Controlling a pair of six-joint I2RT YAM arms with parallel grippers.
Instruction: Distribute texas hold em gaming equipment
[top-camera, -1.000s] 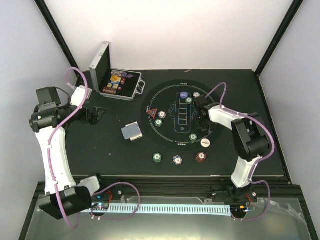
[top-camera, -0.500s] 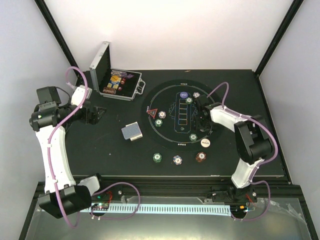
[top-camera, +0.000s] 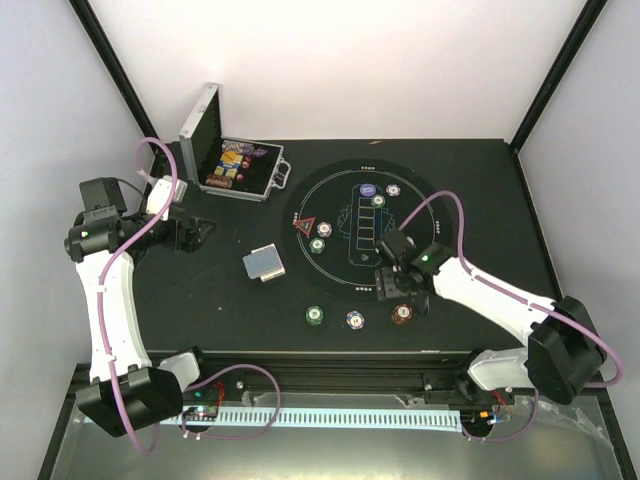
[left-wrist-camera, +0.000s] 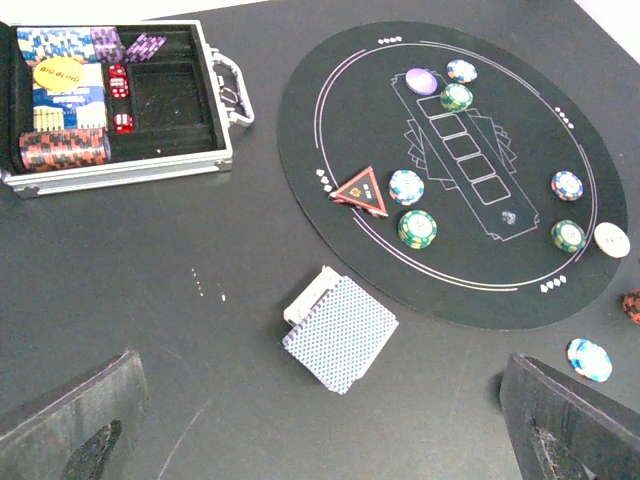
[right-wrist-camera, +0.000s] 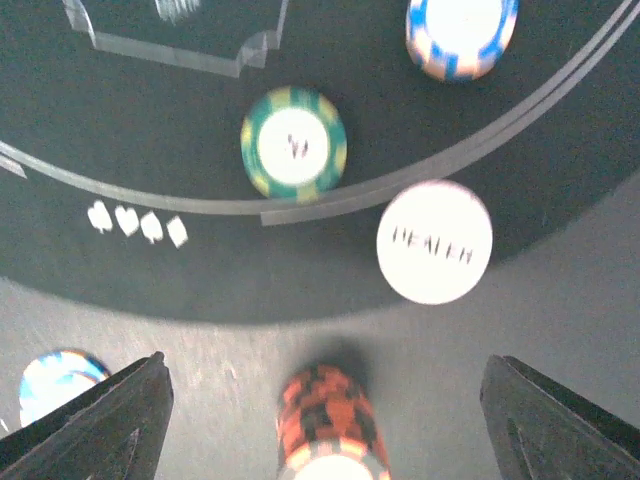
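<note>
While the right end effector (right-wrist-camera: 322, 370) hangs with jaws apart and empty over the dark red chip stack (right-wrist-camera: 328, 420), which sits on the bare worktop (right-wrist-camera: 580, 300) just outside the round mat's (top-camera: 340, 262) near edge, the white dealer button (right-wrist-camera: 435, 241) lies close beyond it, so a descent drifting forward could nudge that button. If 1 finger lands on the stack instead of beside it, the chips could topple and scatter. The left end effector (left-wrist-camera: 320, 425) hovers spread wide and empty above the worktop near the card deck (left-wrist-camera: 340, 332).
</note>
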